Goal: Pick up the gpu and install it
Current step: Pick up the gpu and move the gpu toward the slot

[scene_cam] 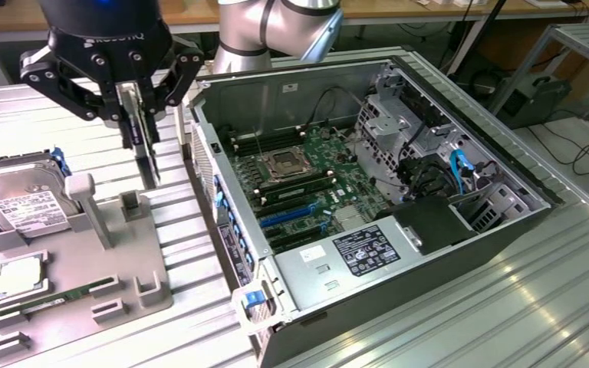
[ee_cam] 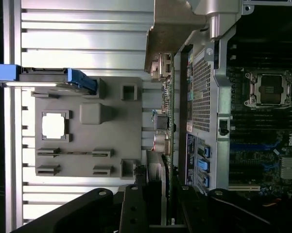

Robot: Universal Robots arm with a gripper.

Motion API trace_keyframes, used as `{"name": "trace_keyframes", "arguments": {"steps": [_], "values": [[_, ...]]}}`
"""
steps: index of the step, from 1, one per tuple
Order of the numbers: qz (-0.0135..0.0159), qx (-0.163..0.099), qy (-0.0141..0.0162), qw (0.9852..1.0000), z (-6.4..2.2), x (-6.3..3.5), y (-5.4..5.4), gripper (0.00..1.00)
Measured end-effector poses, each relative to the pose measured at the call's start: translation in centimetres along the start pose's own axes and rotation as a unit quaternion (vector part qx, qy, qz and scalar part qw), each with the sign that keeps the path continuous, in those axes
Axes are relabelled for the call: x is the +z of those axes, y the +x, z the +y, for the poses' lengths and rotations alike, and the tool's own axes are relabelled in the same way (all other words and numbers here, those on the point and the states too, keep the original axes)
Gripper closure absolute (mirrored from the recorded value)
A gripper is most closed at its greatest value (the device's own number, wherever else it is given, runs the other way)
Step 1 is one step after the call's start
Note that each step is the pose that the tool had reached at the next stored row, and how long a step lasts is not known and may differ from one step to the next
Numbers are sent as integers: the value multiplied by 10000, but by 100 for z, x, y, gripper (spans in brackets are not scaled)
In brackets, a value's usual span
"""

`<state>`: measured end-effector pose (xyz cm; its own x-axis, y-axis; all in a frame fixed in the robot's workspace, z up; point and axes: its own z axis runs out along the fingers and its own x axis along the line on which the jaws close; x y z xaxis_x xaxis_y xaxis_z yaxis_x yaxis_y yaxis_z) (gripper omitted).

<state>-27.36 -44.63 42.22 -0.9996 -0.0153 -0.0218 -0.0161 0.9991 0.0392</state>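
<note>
- Gripping the gpu [scene_cam: 146, 157] by its upper part, the gripper [scene_cam: 136, 115] has its jaws narrow, clamped on the card's two faces.
- We see the card upright and edge-on, hanging over the gray tray [scene_cam: 70, 284], just beside the open pc case [scene_cam: 499, 176], on the ext. view's left of it.
- We note a hard drive [scene_cam: 18, 203] w/ white label in the tray, and a green memory stick [scene_cam: 44, 303] lying near the tray's front.
- In the wrist view we look down the card's length, betw. the tray and the case wall.
</note>
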Motion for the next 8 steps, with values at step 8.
{"name": "trace_keyframes", "arguments": {"steps": [8], "values": [[0, 0, 0, 10000, -2, 5, -113, 72]]}}
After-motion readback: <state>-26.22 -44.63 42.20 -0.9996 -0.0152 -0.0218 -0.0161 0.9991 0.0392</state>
